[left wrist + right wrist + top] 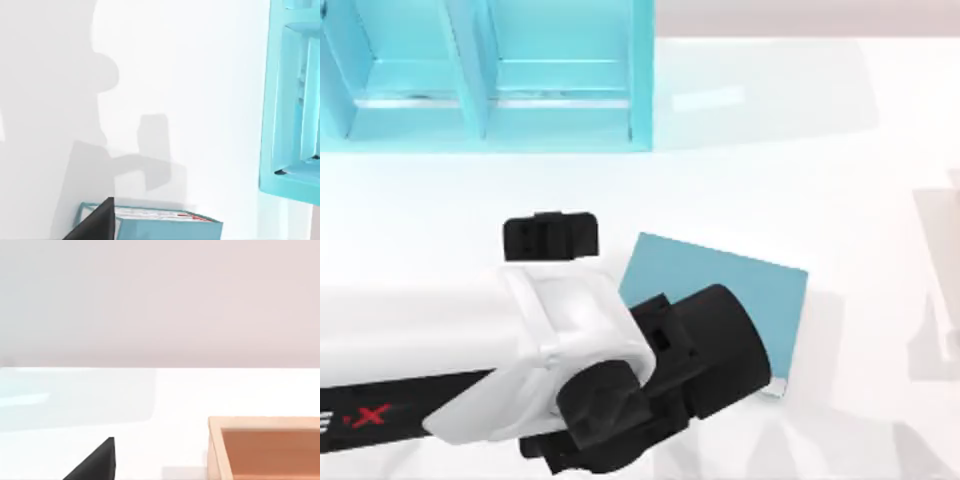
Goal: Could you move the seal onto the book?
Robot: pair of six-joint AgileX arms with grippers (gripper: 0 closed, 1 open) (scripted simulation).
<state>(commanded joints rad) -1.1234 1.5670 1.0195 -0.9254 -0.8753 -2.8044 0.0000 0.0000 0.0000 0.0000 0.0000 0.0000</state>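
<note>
Over the white counter (840, 140), seen from above, the left arm reaches in from the left edge and ends above the book (760, 290). Its white casing and black wrist parts cover the book's lower left part. The left gripper (720, 335) sits under that black housing, so whether its jaws are wide, narrow or holding something cannot be told.

The book is a flat teal-blue rectangle lying slightly turned near the middle of the counter, a little toward the right. White page edges show at its lower right corner. In the left wrist view the book (165, 227) appears at the frame edge, with its teal cover, a pale side and some small red marks along the upper edge. A dark wedge of the gripper's own body (97, 222) overlaps the book's near corner there. Grey shadows of the arm fall across the counter beyond it.

The seal cannot be made out; the arm hides the part of the book beneath it.

A brighter teal shelf unit (490, 80) with upright dividers stands along the far left of the counter, well apart from the book. The left wrist view shows the same unit from the side.

In the right wrist view, a shallow wooden tray (265, 447) with light rims and an orange-brown floor rests on the counter.
</note>
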